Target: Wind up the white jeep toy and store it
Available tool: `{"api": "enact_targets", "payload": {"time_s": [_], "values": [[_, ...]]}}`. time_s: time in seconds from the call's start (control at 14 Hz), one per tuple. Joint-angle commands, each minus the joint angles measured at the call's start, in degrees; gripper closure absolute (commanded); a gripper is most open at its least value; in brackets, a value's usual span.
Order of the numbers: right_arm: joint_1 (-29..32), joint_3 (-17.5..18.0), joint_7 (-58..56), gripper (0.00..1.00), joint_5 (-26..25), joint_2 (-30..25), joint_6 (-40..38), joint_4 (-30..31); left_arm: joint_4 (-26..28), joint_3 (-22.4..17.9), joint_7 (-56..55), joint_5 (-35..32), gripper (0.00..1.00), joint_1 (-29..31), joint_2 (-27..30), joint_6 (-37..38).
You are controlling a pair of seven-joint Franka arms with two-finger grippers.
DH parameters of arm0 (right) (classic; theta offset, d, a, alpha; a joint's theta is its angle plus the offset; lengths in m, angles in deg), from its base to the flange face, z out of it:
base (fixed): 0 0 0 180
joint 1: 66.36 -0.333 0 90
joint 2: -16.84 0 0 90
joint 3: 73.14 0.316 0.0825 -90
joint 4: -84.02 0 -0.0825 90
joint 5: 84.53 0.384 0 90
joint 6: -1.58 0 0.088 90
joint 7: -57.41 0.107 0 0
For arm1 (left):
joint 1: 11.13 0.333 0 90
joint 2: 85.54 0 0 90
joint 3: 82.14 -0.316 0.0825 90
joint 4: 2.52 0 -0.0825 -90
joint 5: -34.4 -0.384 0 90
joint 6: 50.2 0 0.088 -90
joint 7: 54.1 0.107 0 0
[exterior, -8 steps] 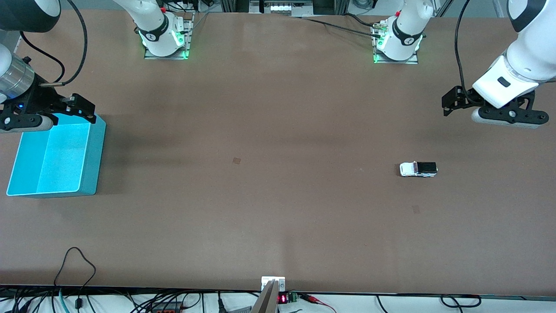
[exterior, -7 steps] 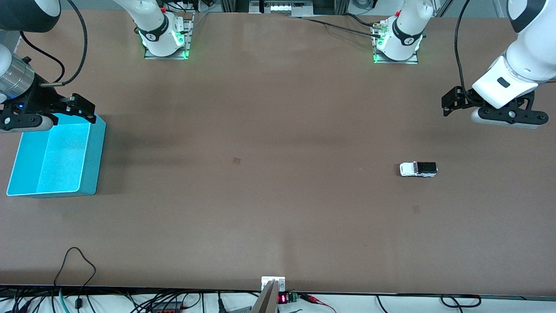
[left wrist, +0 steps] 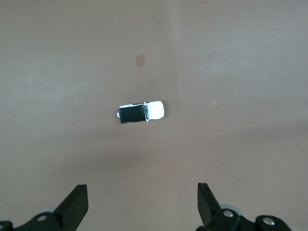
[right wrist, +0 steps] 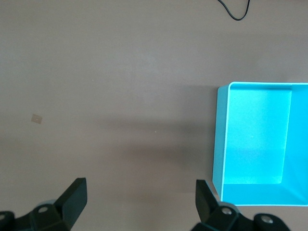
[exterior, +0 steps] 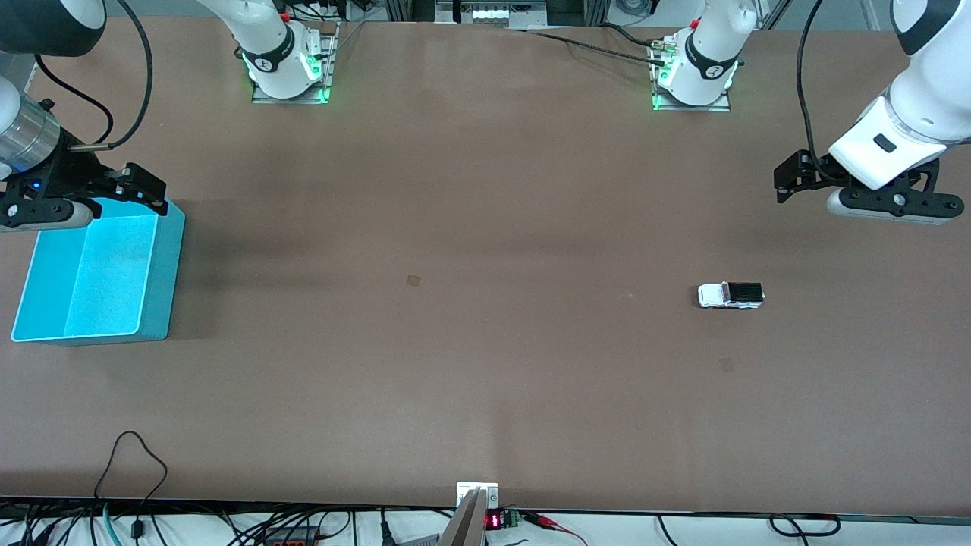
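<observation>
The jeep (exterior: 730, 295) sits on its wheels on the table (exterior: 485, 227), toward the left arm's end, well apart from the blue bin (exterior: 163, 265) at the right arm's end. The left gripper (exterior: 857, 199) hangs in the air near the jeep, jaws spread wide, holding nothing. The right gripper (exterior: 83, 201) hovers over the bin's edge, jaws also wide and empty.
</observation>
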Motion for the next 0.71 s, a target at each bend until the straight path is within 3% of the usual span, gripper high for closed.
{"api": "enact_targets", "payload": {"time_s": [0.0,0.64], "values": [[-0.3,0.1,0.6,0.0,-0.1,-1.1,-0.5,0.4,-5.7,0.1,0.5,0.2,0.0,-0.8,-4.2,4.5],[-0.4,0.2,0.8,0.0,-0.1,-1.1,-0.6,0.4,-7.5,-0.2,1.2,-0.3,0.0,-0.5,-9.2,6.9]]}}
